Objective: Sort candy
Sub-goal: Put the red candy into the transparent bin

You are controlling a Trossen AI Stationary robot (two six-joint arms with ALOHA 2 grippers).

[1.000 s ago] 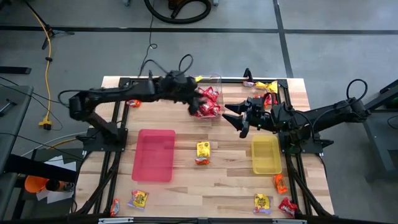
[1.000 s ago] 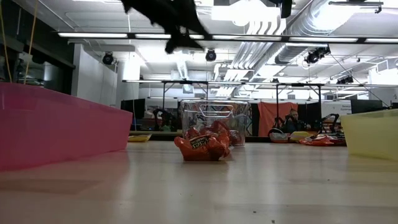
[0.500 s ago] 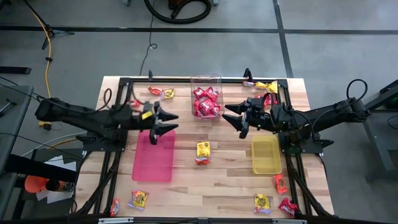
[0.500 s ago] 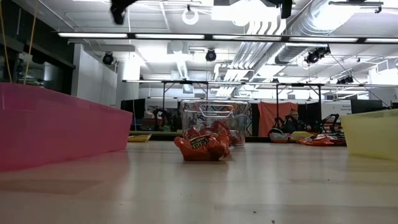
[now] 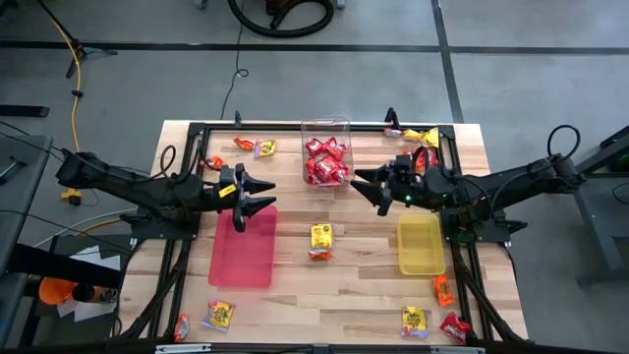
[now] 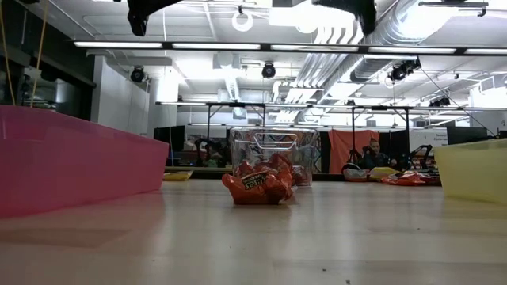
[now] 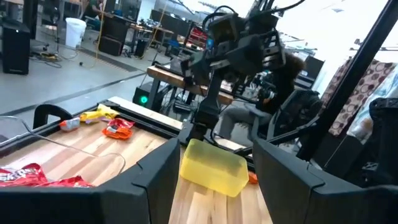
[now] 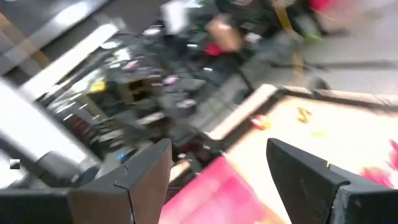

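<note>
Fingers of both grippers stand spread with nothing between them. From above, the left gripper point(image 5: 251, 196) hangs over the top edge of the pink tray point(image 5: 243, 251), and the right gripper point(image 5: 370, 187) hangs just beside the clear tub point(image 5: 326, 126), which holds red candy point(image 5: 325, 162). One yellow and one orange packet point(image 5: 320, 240) lie between the pink tray and the yellow tray point(image 5: 421, 248); other packets are scattered near the table's point(image 5: 364, 295) corners.

At table height, an orange packet point(image 6: 257, 185) sits in front of the tub point(image 6: 274, 155), the pink tray point(image 6: 71, 162) far to one side.

Past the left wrist's fingers point(image 7: 153, 169) shows the yellow tray point(image 7: 212, 168) and the other arm point(image 7: 230, 50).

Beyond the right wrist's fingers point(image 8: 147, 168), the blurred pink tray point(image 8: 214, 190) shows.
</note>
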